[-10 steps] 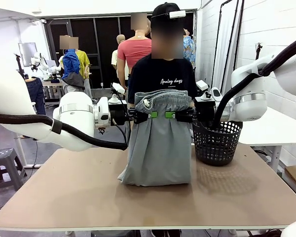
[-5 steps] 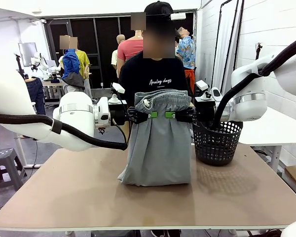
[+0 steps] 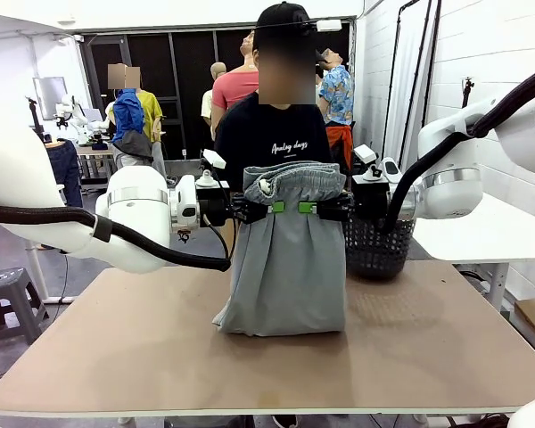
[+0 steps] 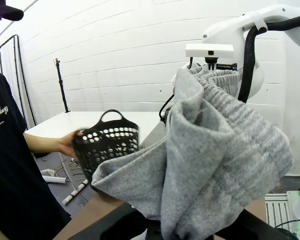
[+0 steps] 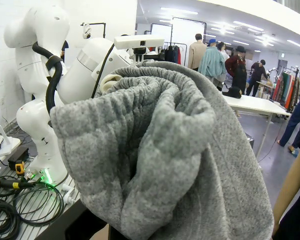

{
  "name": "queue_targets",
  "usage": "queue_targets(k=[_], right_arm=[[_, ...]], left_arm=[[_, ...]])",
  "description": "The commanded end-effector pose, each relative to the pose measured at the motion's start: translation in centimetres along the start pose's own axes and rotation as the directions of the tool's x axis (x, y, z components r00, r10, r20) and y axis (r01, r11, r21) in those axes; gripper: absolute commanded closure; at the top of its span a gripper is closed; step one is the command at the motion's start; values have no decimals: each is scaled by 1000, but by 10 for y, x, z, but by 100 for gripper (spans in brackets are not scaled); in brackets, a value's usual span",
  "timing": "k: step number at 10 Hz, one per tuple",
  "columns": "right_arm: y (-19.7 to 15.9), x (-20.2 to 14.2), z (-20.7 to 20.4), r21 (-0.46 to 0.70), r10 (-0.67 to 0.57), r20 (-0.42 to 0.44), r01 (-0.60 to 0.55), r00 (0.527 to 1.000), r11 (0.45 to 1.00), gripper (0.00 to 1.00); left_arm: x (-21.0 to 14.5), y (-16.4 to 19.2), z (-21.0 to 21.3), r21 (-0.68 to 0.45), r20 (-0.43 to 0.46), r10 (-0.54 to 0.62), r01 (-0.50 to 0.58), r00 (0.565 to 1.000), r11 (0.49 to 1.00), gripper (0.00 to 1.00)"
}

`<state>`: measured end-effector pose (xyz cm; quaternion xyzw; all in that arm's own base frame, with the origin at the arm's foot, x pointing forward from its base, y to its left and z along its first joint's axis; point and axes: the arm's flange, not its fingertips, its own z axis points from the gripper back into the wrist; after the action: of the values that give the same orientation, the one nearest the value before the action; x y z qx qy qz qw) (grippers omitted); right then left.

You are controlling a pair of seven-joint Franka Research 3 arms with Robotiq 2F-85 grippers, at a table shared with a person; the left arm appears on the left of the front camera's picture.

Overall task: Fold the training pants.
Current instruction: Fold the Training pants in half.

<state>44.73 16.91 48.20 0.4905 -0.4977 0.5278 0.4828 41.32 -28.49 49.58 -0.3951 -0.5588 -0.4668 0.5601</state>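
The light grey training pants (image 3: 290,267) hang in front of the person, waistband bunched on top and the lower end resting folded on the table (image 3: 116,348). My left gripper (image 3: 269,208) comes in from the left and is shut on the pants just under the waistband. My right gripper (image 3: 310,208) meets it from the right, shut on the same band of cloth. Both wrist views look straight into the gathered grey cloth (image 4: 215,150) (image 5: 160,150), which hides the fingers.
A black perforated basket (image 3: 379,250) hangs just right of the pants, off the tabletop, held by the person's hand (image 4: 69,144). The person stands at the far edge behind the pants. Bare tabletop lies in front and to both sides.
The person has lifted the black basket off the table and drawn it back. Both arms and the pants have stayed put.
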Motion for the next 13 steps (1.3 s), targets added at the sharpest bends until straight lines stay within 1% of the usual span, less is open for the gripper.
queue_targets(k=[1, 4, 6, 8, 10, 11, 12, 13], right_arm=[[5, 2, -3, 20, -19, -4, 19, 1000, 1000, 100], [19, 2, -13, 65, -81, -37, 84, 996, 994, 100], [30, 4, -16, 85, -112, -64, 117, 992, 989, 100], [30, 5, -17, 83, -132, -86, 139, 988, 987, 100], [-2, 9, -18, 67, -134, -101, 141, 986, 988, 100], [-24, 17, -20, 70, -122, -105, 130, 987, 989, 100], [-53, 30, -22, 98, -90, -100, 99, 991, 990, 100], [-73, 43, -23, 92, -66, -108, 76, 992, 993, 100]], left_arm=[[3, -6, 9, -15, 21, 8, -7, 1000, 1000, 100], [7, -24, 38, -10, 10, 37, -36, 999, 999, 100], [7, -33, 48, -37, 22, 49, -48, 999, 998, 100], [7, -29, 50, -57, 2, 88, -88, 996, 995, 100], [5, 1, 37, -57, -31, 139, -141, 990, 988, 100], [13, 20, 28, -59, -44, 145, -147, 988, 987, 100], [26, 45, 19, -40, -46, 126, -128, 991, 991, 100], [37, 60, 15, -23, -48, 107, -108, 993, 994, 100]])
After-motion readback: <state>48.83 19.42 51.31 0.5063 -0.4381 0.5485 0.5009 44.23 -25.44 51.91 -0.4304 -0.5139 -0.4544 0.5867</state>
